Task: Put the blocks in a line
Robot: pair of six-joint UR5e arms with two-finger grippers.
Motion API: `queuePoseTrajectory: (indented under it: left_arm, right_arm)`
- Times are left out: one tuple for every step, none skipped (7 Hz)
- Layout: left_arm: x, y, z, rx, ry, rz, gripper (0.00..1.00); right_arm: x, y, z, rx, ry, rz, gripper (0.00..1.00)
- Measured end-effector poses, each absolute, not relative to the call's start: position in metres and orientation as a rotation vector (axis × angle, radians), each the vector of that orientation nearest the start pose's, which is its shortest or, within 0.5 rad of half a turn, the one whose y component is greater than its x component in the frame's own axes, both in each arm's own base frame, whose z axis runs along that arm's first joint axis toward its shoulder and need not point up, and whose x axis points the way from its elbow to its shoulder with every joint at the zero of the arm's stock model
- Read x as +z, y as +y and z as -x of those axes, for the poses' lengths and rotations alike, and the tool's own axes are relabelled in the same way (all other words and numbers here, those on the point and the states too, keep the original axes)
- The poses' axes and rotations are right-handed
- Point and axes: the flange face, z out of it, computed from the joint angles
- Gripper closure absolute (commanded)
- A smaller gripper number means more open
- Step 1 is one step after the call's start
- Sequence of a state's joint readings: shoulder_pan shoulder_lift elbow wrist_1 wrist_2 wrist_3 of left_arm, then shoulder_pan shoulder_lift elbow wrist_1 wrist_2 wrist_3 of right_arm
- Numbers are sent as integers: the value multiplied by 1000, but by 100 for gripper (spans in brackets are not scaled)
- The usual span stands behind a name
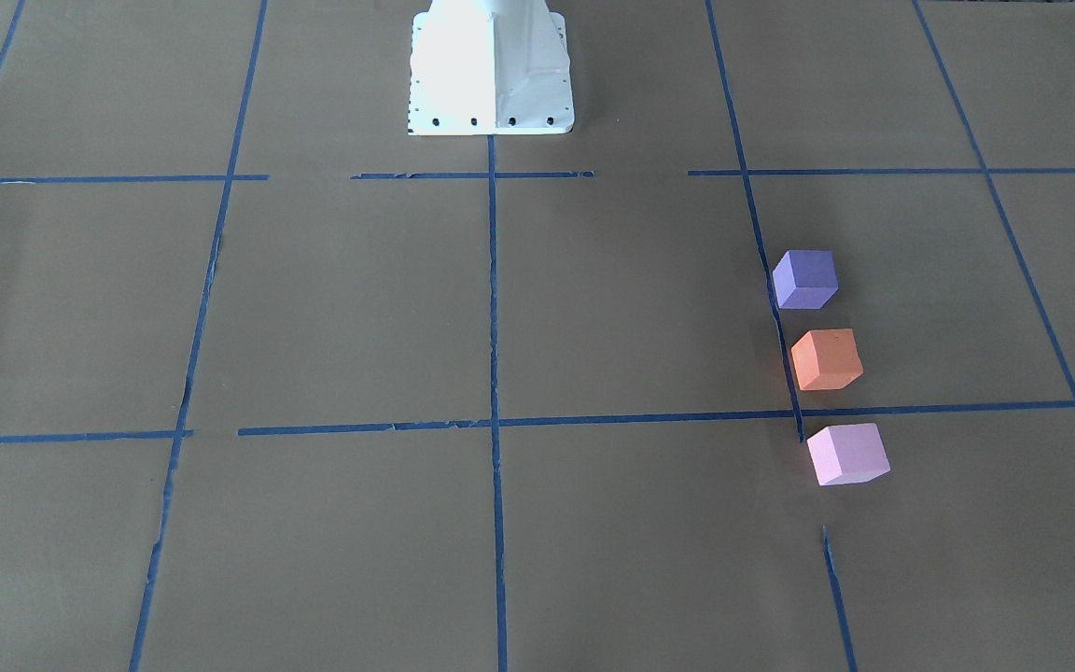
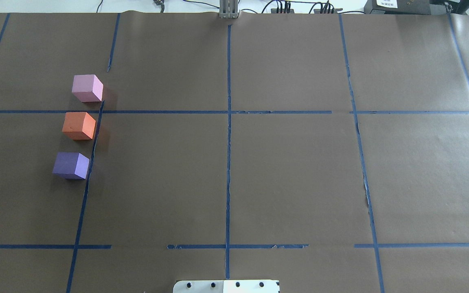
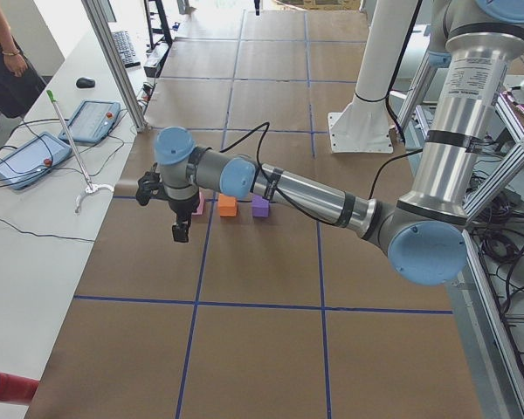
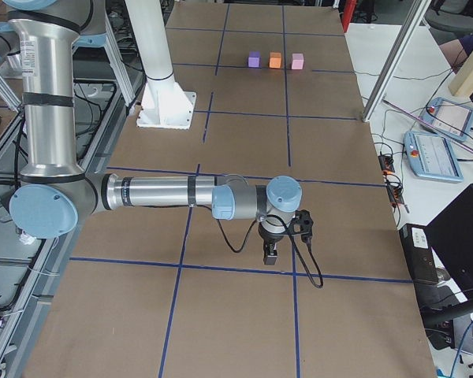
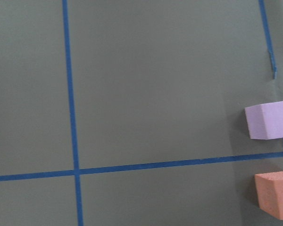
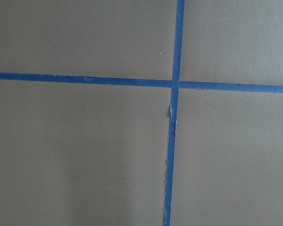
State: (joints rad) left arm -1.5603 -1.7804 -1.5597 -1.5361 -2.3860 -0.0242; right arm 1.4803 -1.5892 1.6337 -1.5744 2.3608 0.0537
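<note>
Checking the row: violet cube (image 2: pixel 71 165), orange cube (image 2: pixel 79 125) and pink cube (image 2: pixel 87 88) stand in line near my left fingers (image 3: pixel 181 232), far from my right fingers (image 4: pixel 270 255). Grip on either: none. Seemingly finished; next, withdraw.

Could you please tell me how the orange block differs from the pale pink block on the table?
The orange block sits mid-row; the pale pink block ends it, farthest from the robot's base. The crosswise blue tape line runs between them: orange on the near side, pink beyond. Both are equal-sized matte cubes.
</note>
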Motion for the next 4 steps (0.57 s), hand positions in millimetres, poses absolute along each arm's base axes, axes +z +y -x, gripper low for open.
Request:
queuePoseTrajectory:
  left_arm:
    - [578,-580,82,83,810,-151,1]
    - [590,-577,100,101,806,-162,1]
    - [596,-575,108,109,804,-167,1]
    - [600,-572,110,110,803,-166,0]
  right_arm:
    - [636,-490,-18,-51,-791,18,0]
    - [636,-490,-18,-51,-791,18,0]
    - [636,-490,-18,-51,-791,18,0]
    - [636,-490,-18,-51,-791,18,0]
